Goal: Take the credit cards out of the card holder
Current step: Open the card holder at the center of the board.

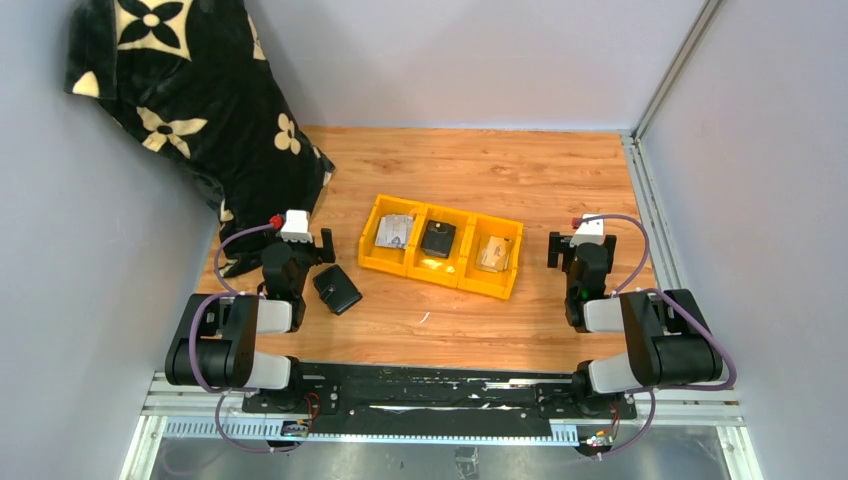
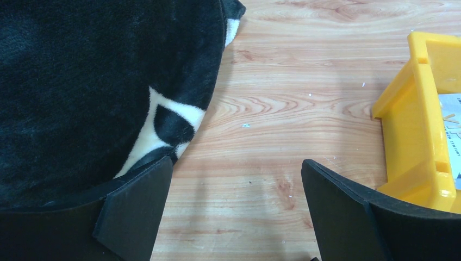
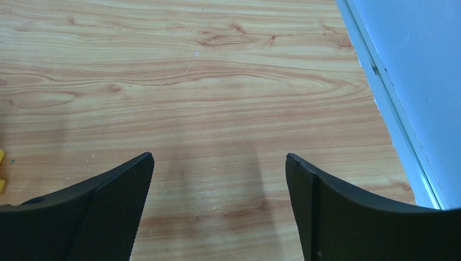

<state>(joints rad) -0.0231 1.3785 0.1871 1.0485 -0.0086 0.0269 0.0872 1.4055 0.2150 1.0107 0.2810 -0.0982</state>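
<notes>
The card holder (image 1: 337,289) lay folded shut on the wooden desk (image 1: 500,160), black side up and turned at a slant. It sat just beside the left arm on its inner side, a little nearer the arm bases than the yellow tray (image 1: 367,243) and apart from it. The tray stood near the middle of the desk, angled, with three compartments in a row. A silvery-grey card (image 1: 395,232) lay in the left compartment, a black card (image 1: 438,238) in the middle one and a tan card (image 1: 492,252) in the right one. The left tool (image 2: 235,166) hung above bare wood with its two dark fingers spread wide apart and nothing between them. In the left wrist view a black blanket (image 2: 81,81) with cream flower shapes reached up to its left finger, and a corner of the tray stood close to its right finger. From above, the blanket draped down from the far left corner onto the desk. The right tool (image 3: 218,157) was likewise spread apart and empty, over bare wood on the right side of the desk, between the tray and the metal rail (image 3: 380,81) that ran along the desk's right edge below the pale wall. Neither tool touched the holder, the tray or any card.
</notes>
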